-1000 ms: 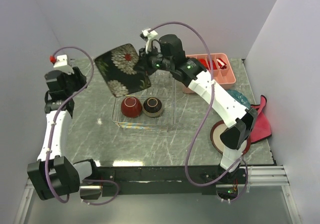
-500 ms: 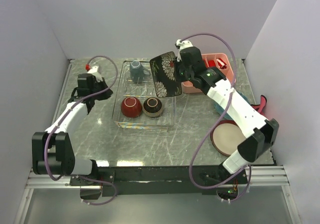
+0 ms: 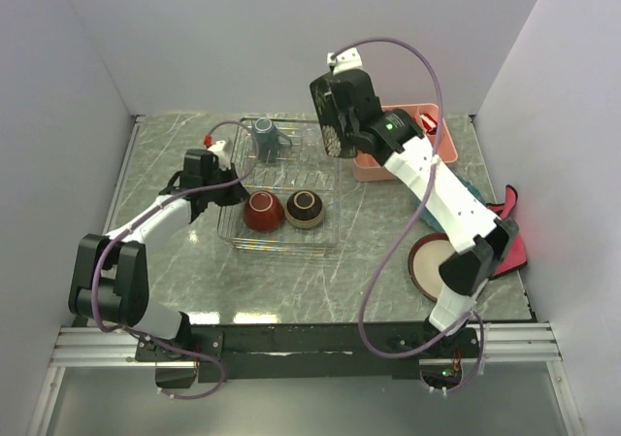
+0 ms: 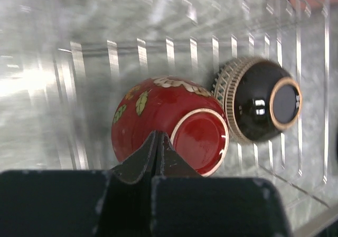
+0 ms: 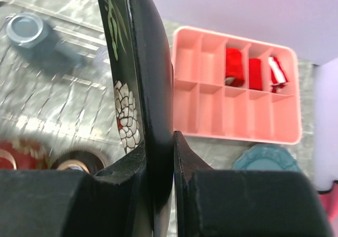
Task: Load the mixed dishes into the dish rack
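The see-through wire dish rack [image 3: 325,179] holds the grey-blue mug [image 3: 265,139] at its back and, upside down, the red bowl [image 3: 263,211] and the small dark patterned bowl [image 3: 305,209]. My right gripper [image 3: 342,116] is shut on the black floral square plate [image 3: 330,117], which it holds on edge above the rack's back right corner. The left gripper [image 3: 236,195] is shut and empty, its tip at the red bowl [image 4: 158,115] by the rack's left side. The red-rimmed cream plate [image 3: 441,266] and the teal plate [image 3: 468,191] lie on the table to the right.
A pink compartment tray [image 3: 412,150] with small red blocks [image 5: 237,65] stands at the back right, just beyond the held plate. A pink-red cloth [image 3: 511,237] lies by the right wall. White walls close in the left, back and right sides.
The right arm swung the black plate from the back left to the rack's back right and turned it on edge. The left arm reached in to the rack and its gripper closed. Both bowls shifted slightly right.
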